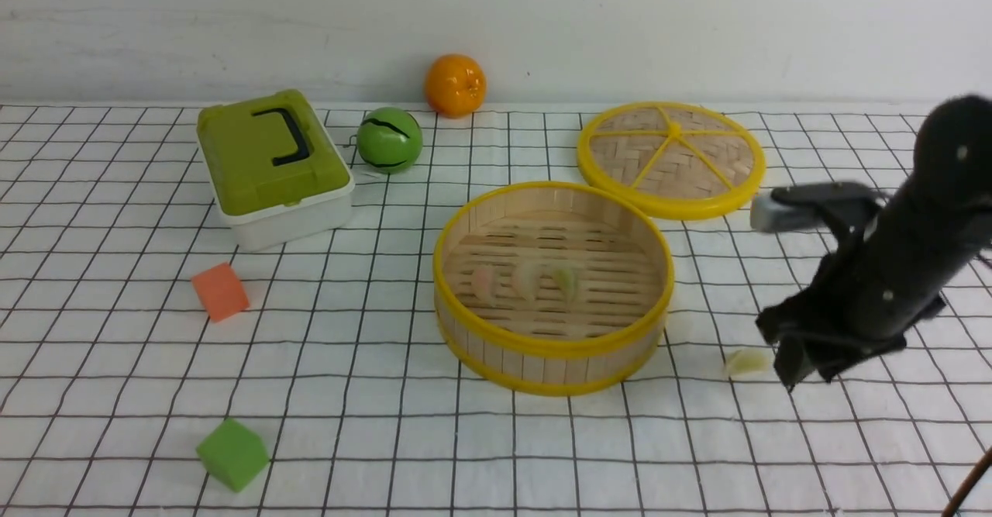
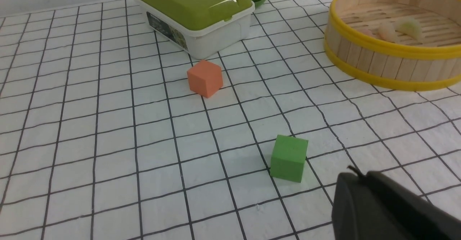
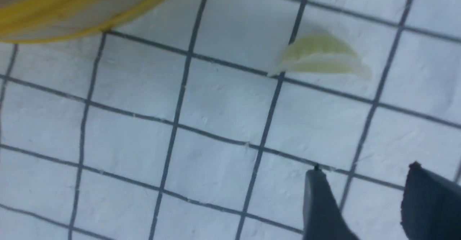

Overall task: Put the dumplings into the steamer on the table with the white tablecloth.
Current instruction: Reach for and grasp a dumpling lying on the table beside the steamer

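White, black-gridded cloth covers the table before a plain wall; your right fingers gape empty beside one dumpling, three lying farther off in one steamer.

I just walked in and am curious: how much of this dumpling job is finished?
Most of it looks done: three dumplings lie on the slatted floor of the steamer. Nothing is in hand; the right gripper is open and empty. One pale green dumpling is left, lying on the white tablecloth beside the steamer.
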Controlling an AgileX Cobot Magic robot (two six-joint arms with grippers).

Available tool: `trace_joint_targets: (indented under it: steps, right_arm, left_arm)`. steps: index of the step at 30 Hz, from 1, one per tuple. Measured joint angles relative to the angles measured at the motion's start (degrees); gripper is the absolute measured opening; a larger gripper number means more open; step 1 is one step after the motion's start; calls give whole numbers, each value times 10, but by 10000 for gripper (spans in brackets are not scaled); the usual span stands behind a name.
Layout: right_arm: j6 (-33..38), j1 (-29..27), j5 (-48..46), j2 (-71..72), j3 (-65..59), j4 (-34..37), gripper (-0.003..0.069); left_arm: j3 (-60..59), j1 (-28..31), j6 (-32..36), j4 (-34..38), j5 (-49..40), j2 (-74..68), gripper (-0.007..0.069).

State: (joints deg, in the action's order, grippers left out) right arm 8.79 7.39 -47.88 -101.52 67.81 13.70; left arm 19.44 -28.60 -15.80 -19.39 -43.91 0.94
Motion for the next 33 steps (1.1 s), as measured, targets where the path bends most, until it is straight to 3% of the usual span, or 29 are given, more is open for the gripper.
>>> trace_joint_targets:
  steps: [7, 16, 33]
  right_arm:
    - [-35, 2, 142, -2, -37, 87, 336]
    - [-36, 17, 213, -41, -37, 108, 366]
    - [-36, 17, 216, -49, -37, -25, 369]
  left_arm:
    - [0, 0, -1, 0, -1, 0, 19]
    - [0, 0, -1, 0, -1, 0, 19]
    - [0, 0, -2, 0, -3, 0, 19]
